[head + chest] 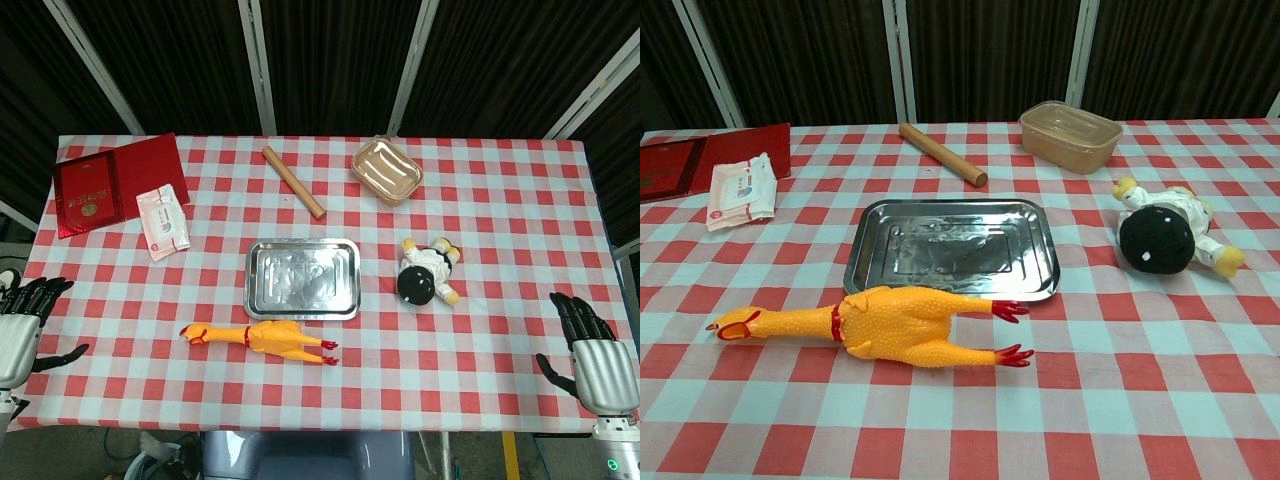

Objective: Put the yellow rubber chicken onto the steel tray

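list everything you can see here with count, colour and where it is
rubber chicken: 1, yellow with red feet and comb, lying on its side just in front of the tray, head toward the robot's left
steel tray: 1, silver, mid-table, nothing in it
rolling pin: 1, wooden tan, behind the tray, lying diagonally
plastic container: 1, clear brownish, lidded, far right of centre
plush toy: 1, black, white and yellow, right of the tray
wipes packet: 1, white and pink, left side
folder: 1, red, far left corner
tablecloth: 1, red and white check, covering the table
left hand: 1, silver and black, open, left near edge
right hand: 1, silver and black, open, right near edge
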You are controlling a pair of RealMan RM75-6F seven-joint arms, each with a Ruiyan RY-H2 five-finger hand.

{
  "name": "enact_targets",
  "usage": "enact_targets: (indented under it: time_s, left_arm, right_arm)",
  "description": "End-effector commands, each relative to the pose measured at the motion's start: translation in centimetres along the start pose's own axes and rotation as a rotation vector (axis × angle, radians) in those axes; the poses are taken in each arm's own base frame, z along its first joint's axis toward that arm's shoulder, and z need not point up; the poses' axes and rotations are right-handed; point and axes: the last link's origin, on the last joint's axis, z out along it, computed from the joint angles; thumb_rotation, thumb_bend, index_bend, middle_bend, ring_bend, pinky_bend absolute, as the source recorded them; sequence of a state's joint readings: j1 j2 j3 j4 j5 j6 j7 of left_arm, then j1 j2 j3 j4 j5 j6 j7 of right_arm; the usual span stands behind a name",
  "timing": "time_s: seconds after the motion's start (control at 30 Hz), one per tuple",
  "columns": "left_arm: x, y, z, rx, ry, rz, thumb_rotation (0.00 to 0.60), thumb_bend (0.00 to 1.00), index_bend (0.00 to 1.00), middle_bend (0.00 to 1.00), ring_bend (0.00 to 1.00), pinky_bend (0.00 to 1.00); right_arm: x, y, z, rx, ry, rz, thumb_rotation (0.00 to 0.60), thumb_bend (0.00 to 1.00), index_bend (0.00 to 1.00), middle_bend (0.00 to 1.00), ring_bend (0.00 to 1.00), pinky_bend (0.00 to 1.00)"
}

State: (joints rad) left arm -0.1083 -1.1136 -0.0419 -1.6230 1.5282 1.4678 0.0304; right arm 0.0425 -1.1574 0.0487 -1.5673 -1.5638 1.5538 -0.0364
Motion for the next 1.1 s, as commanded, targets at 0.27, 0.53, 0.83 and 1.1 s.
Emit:
enact_targets:
  time_s: [0.27,0.53,0.83,1.1]
  left_arm:
    - [-0.5,0.1,-0.5,-0.014,-0.020,-0.023,0.600,0.00,0.17,0.16,0.09,0.16]
    - [-0.4,0.5,-0.9,-0.058,-0.016,-0.034,0.600,0.00,0.20,0.18,0.11,0.18]
    - [-1.8,2.7,1.1,-0.136,-0.091,-0.036,0.600,0.00,0.25,0.26,0.20,0.28]
    - [-4.7,6.7,4.1,-0.264,-0.215,-0.023,0.600,0.00,0.25,0.28,0.23,0.30]
  right_arm:
    - [-0.1,-0.2,0.0,0.016,-0.005,0.000,0.600,0.31,0.04,0.12,0.10,0.25]
    - [-0.1,-0.2,-0.4,0.023,0.004,0.014,0.600,0.31,0.04,0.12,0.10,0.25]
    - [-0.2,-0.4,-0.5,0.040,0.003,0.017,0.600,0.31,0.04,0.12,0.10,0.25]
    - [-0.3,-0.6,-0.6,0.049,-0.004,0.021,0.600,0.31,0.04,0.12,0.10,0.25]
